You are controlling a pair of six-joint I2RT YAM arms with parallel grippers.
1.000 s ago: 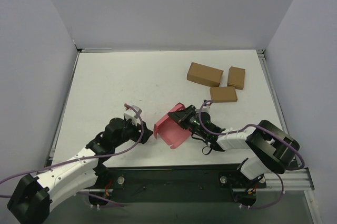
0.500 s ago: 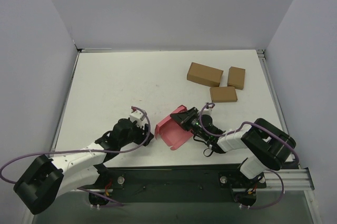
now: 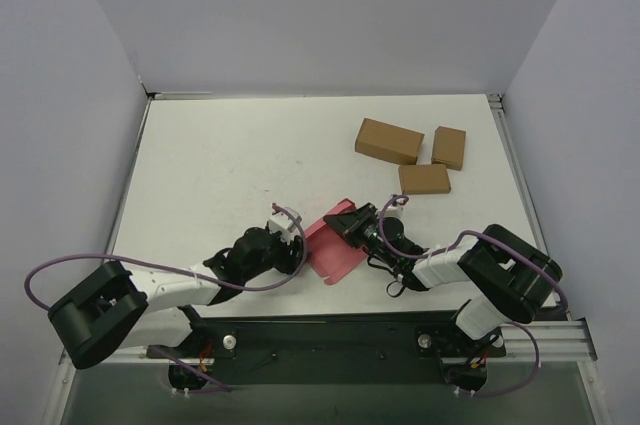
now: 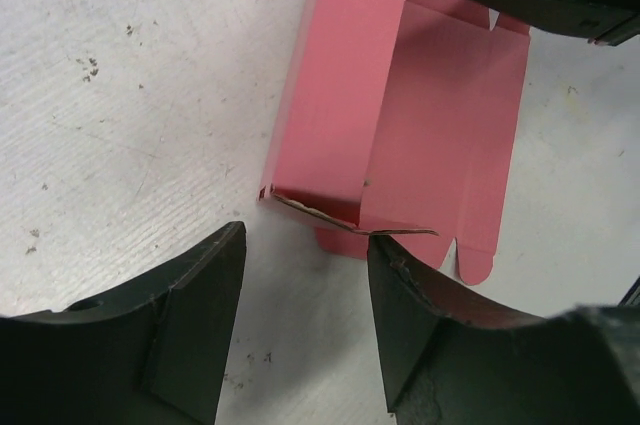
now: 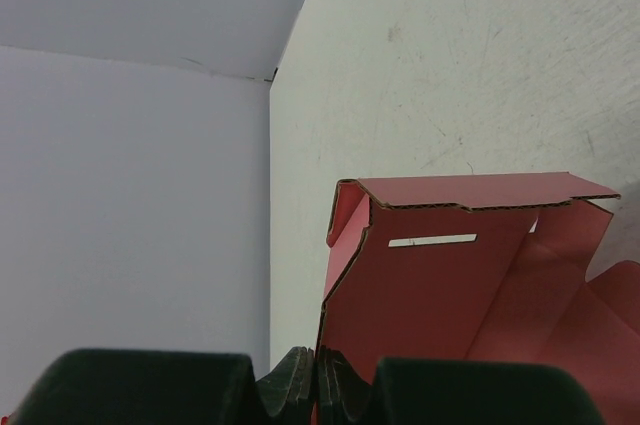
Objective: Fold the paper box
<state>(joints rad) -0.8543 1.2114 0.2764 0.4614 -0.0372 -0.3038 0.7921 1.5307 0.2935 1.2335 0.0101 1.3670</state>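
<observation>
Lying near the front edge of the white table (image 3: 220,165), the paper box (image 3: 335,250) is a pink-red card piece, only half opened, and it sits between the two arms. In the top view one side panel stands up, while the rest lies flat on the table.

The right gripper (image 3: 354,224) is at the far right edge of the box. The right wrist view shows its two fingers (image 5: 150,385) pressed together on the lower edge of a pink panel, so it has the card pinched. In that view the panel rises upright in front of the camera. It has a thin white slot (image 5: 432,240) cut in it and a notched top edge.

The left gripper (image 3: 291,245) is low at the left side of the box. In the left wrist view its two dark fingers (image 4: 190,325) are spread apart and grip nothing. The near corner of the box, where a small flap bends across, is just ahead of the gap between them. I cannot tell if the right finger touches the tip of this flap.

Three brown boxes (image 3: 389,141) lie well apart from the pink box, on the far right part of the table.
</observation>
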